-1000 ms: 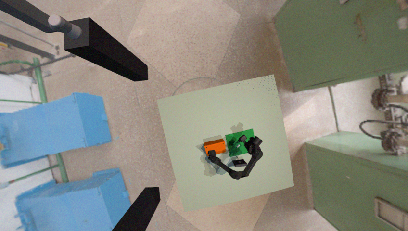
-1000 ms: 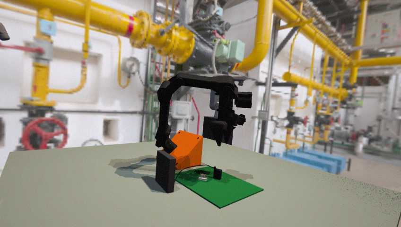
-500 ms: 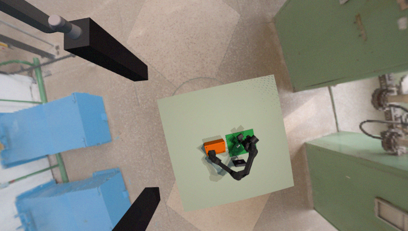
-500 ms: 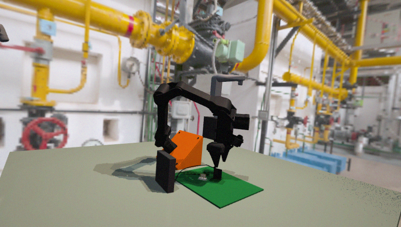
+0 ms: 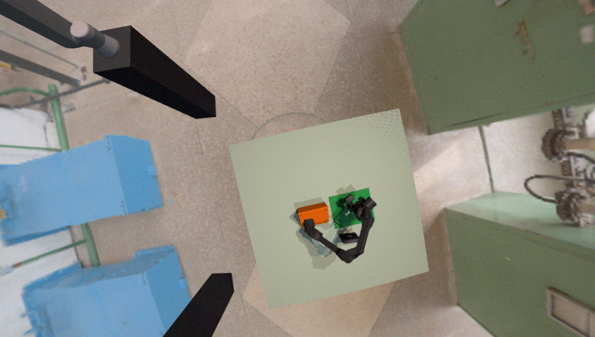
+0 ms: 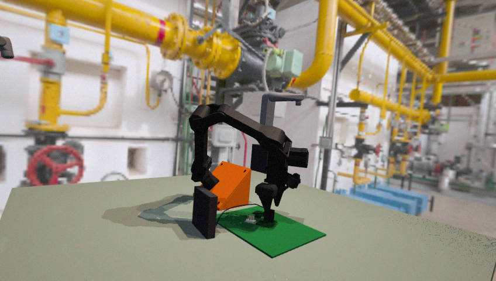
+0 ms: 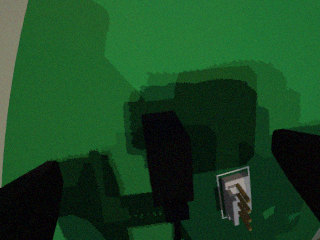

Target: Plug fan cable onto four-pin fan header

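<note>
The black plug (image 6: 269, 216) (image 7: 169, 160) stands on the green board (image 5: 337, 222) (image 6: 278, 243) (image 7: 200, 30), off the header. The white four-pin header (image 5: 347, 213) (image 6: 250, 220) (image 7: 236, 195) is bare, its pins showing, a short way to the plug's right in the wrist view. My gripper (image 6: 272, 206) (image 7: 170, 156) is wide open and low over the board. In the wrist view the plug is between the fingers, with a gap on each side, and the header is also inside their span. One finger overlaps the plug's top in the exterior view; contact cannot be told.
The dark fan (image 5: 348, 237) (image 6: 204, 213) stands upright beside the board, and its thin black cable arcs over the board's edge to the plug. An orange wedge-shaped block (image 5: 313, 215) (image 6: 231, 181) stands on the table (image 5: 292, 166) (image 6: 139, 254) beside the board as the arm's base.
</note>
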Tool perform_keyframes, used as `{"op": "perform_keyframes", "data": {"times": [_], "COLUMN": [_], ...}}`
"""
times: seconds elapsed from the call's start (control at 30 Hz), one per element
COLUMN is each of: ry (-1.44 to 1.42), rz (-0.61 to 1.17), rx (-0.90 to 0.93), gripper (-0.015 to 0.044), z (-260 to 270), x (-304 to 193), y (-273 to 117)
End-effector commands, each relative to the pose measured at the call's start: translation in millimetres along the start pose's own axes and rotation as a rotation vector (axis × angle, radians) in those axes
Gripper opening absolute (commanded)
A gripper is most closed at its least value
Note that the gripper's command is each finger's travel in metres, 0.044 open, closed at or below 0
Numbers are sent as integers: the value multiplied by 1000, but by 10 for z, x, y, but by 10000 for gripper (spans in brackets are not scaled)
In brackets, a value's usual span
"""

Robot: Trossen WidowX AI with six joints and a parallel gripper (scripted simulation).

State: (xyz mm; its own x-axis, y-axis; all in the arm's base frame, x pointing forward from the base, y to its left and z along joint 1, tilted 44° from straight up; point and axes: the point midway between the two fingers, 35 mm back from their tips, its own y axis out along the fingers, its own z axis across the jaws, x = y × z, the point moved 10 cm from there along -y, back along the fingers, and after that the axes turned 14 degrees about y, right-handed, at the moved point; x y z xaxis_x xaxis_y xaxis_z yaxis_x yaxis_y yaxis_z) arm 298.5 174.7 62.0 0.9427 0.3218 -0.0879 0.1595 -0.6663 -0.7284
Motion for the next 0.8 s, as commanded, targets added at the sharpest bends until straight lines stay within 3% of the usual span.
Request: {"op": "perform_keyframes", "data": {"times": [0.0,0.6,0.77], "ry": [-8,-8,0], "rz": [2,2,2], "rx": [-6,-8,-2], "gripper": [440,440,309], "z": [4,-1,-8], "x": [-13,-25,-11], "y": [88,305,282]}}
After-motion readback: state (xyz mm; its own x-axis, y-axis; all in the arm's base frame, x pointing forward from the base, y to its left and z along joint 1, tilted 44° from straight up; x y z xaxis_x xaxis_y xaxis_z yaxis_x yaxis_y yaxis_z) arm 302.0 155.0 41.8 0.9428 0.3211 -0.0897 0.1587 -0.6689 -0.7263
